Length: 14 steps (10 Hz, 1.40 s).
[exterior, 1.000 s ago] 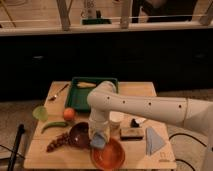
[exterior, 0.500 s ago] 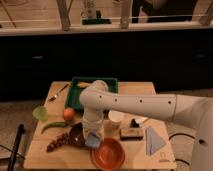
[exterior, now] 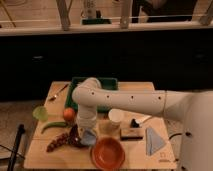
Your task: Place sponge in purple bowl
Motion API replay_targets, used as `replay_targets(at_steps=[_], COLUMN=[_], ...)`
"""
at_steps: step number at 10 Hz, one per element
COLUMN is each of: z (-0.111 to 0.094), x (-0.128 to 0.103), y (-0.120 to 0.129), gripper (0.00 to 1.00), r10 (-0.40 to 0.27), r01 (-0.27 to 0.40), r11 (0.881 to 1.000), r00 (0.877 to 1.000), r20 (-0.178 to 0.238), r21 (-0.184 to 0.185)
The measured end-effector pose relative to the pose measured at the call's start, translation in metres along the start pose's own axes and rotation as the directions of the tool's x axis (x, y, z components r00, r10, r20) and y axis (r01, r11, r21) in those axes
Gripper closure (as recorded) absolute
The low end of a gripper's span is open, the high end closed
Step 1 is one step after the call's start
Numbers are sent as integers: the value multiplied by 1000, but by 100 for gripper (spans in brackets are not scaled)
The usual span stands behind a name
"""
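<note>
Nearest you, the orange bowl [exterior: 107,153] sits at the counter's [exterior: 55,155] front edge. At its 10 o'clock, your gripper [exterior: 86,131] hangs over the purple bowl [exterior: 76,138], the sponge [exterior: 89,137] at its tip, just above the bowl's right rim. Fingers: can't tell, arm hides them. At 3 o'clock: brush [exterior: 131,133], cloth [exterior: 154,140]. Farther back: cup [exterior: 116,116], orange [exterior: 69,114], green tray [exterior: 107,82].

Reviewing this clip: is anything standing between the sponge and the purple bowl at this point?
Nothing visible does. The sponge hangs under the gripper right at the purple bowl, overlapping its right side. The orange bowl sits lower right, the orange fruit and white cup lie off to the sides, none in the way.
</note>
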Motion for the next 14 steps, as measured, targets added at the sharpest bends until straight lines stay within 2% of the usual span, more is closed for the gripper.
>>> replay_targets(at_steps=[4, 9, 14], z=[-1, 3, 5], x=[2, 1, 2], y=[-18, -42, -47], gripper=[100, 100, 100], r10=[-84, -178, -206], r01=[84, 180, 208], r11=[996, 983, 977], r00=[996, 983, 977], r20=[13, 39, 50], r21=[-12, -38, -48])
